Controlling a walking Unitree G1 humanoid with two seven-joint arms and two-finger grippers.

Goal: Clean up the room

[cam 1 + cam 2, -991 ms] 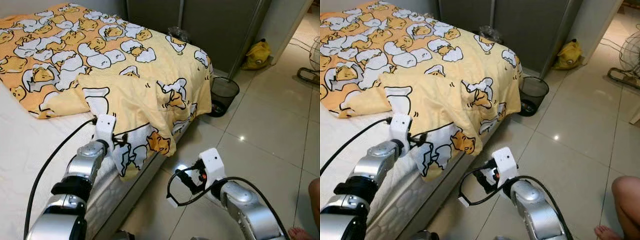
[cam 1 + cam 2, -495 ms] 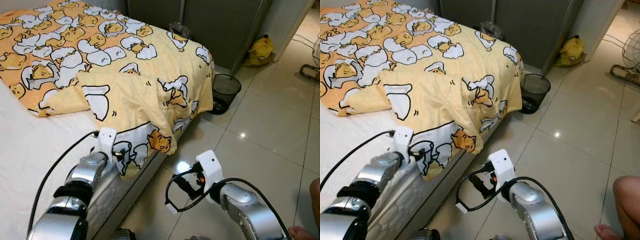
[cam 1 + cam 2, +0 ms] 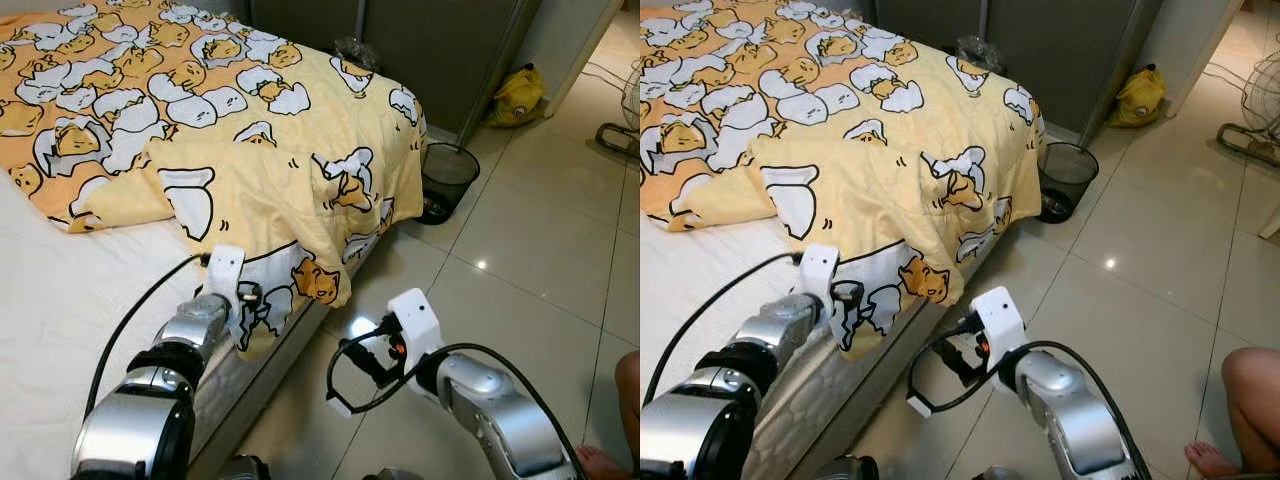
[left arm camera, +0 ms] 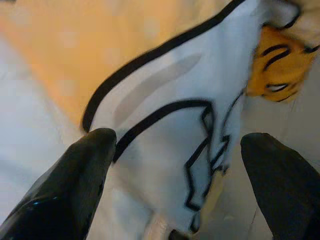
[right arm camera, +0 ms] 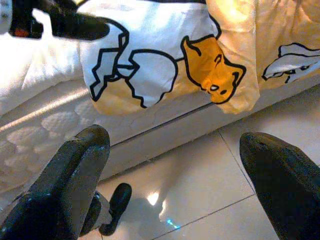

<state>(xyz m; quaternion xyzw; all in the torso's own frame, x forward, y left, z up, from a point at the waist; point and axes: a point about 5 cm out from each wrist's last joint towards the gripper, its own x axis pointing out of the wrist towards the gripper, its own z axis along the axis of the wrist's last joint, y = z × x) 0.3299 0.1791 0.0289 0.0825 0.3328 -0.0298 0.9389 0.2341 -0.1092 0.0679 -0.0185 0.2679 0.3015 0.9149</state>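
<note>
Blanket (image 3: 250, 150): yellow, printed with white-and-orange egg cartoons; spread over the far part of the bed (image 3: 60, 300), its near right corner draped over the mattress edge and hanging toward the floor.

Bed: white mattress, bare on the near left; quilted side panel facing the tiled floor (image 3: 520, 260).

Left gripper (image 4: 180, 165): at the near edge of the mattress, against the hanging blanket corner; fingers (image 4: 75, 175) spread wide, the white printed cloth lying between them, not clamped.

Right gripper (image 5: 175, 165): high over the floor tiles, just right of the bed side, pointing at the mattress; fingers (image 5: 65, 185) spread wide, holding nothing.

Waste bin (image 3: 443, 180): black mesh, on the floor at the far right corner of the bed.

Yellow bag (image 3: 517, 98): on the floor farther right, beside the dark wardrobe (image 3: 440, 40).

Person's knee (image 3: 1250, 390) and foot: near right edge of the scene.
</note>
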